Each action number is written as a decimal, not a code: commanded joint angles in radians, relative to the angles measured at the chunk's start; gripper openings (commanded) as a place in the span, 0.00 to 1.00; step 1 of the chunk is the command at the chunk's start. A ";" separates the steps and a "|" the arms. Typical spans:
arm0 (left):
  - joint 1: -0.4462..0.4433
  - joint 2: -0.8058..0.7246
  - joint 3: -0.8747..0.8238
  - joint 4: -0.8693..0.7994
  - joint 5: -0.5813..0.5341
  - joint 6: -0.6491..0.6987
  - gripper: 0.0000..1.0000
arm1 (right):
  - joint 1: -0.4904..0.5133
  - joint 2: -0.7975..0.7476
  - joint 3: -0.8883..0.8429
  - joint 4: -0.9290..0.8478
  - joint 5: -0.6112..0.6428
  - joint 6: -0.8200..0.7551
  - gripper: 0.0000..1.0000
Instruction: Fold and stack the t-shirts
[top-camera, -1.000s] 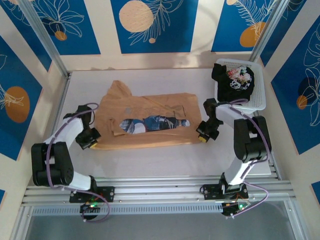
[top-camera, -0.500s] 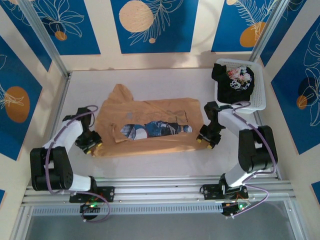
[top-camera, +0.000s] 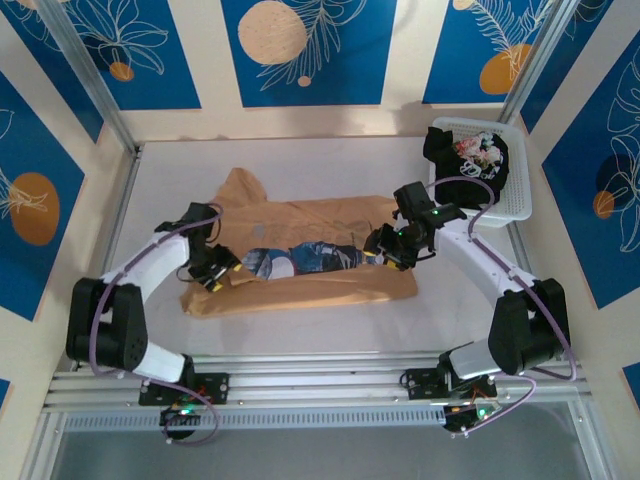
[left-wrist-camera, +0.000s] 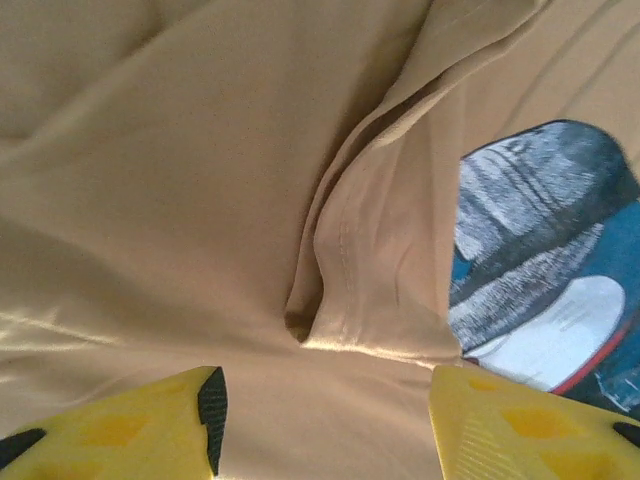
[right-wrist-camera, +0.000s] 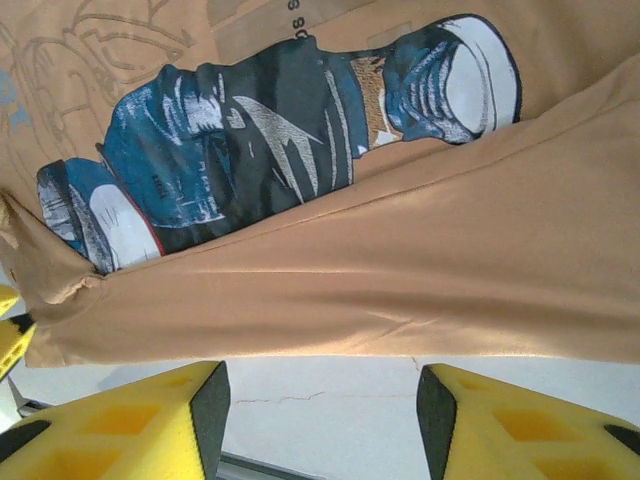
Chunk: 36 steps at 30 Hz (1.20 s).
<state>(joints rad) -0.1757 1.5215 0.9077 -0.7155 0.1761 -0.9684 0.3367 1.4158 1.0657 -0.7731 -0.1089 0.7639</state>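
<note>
Two t-shirts, two grippers and one basket are on the table. Nearest, the left gripper is over the left end of the tan tee, its yellow fingers spread apart over the cloth. The right gripper is over the tee's right part, its fingers likewise parted, with bare table between them. The tan tee lies mid-table, gathered into a long creased band with a blue print along its middle. Farther right, the black tee with white-pink print sits heaped in the white basket.
</note>
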 joint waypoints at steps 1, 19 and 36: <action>-0.014 0.049 0.007 0.025 0.010 -0.012 0.51 | -0.001 0.002 0.015 -0.001 -0.040 -0.013 0.55; -0.111 0.226 0.274 -0.060 -0.053 0.064 0.00 | -0.035 0.000 0.015 0.003 -0.046 0.025 0.48; -0.193 0.351 0.484 -0.038 -0.065 0.293 0.25 | -0.048 0.026 0.002 -0.011 -0.070 0.023 0.47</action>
<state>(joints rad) -0.3607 1.9266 1.4021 -0.8097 0.1108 -0.7437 0.2939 1.4322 1.0657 -0.7639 -0.1406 0.7765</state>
